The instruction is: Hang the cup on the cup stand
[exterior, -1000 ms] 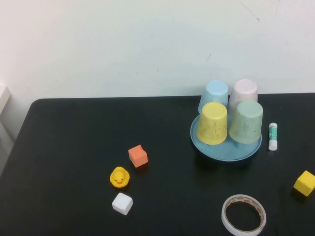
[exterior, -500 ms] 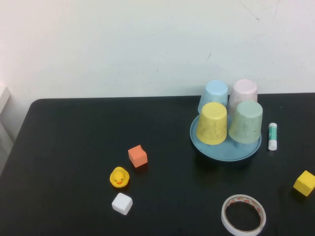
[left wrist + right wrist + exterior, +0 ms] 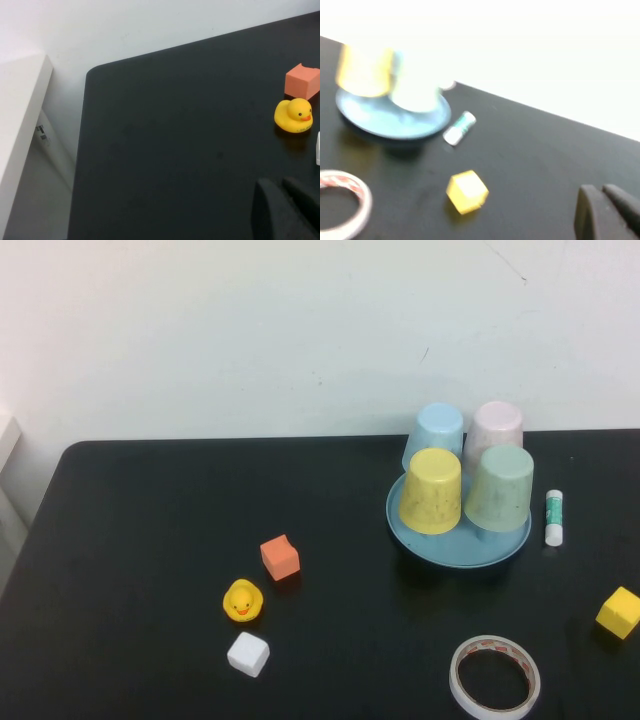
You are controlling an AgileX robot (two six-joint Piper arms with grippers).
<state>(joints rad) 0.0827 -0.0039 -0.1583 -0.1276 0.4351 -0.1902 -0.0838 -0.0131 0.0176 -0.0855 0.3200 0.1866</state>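
The black table (image 3: 150,540) fills the lower part of the high view, set against a white wall (image 3: 250,330). The round blue dish-shaped cup stand (image 3: 455,545) is placed at the far right of the table. Four upturned plastic tumblers stand on it: the pale sage-green cup (image 3: 499,488) at the front right, a yellow cup (image 3: 432,490) just beside it at the front left, and a light blue cup (image 3: 437,430) and a pale pink cup (image 3: 496,425) behind.

Near the front edge lies a white ring of tape (image 3: 494,677). A white glue stick (image 3: 554,517) lies just right of the stand. An orange cube (image 3: 280,557), a yellow rubber duck (image 3: 242,601), a white cube (image 3: 248,653) and a yellow cube (image 3: 619,612) are scattered about.

The left gripper (image 3: 289,207) is held above the table near the duck, fingers together. The right gripper (image 3: 606,210) is held over the right side, fingers together, nothing gripped.
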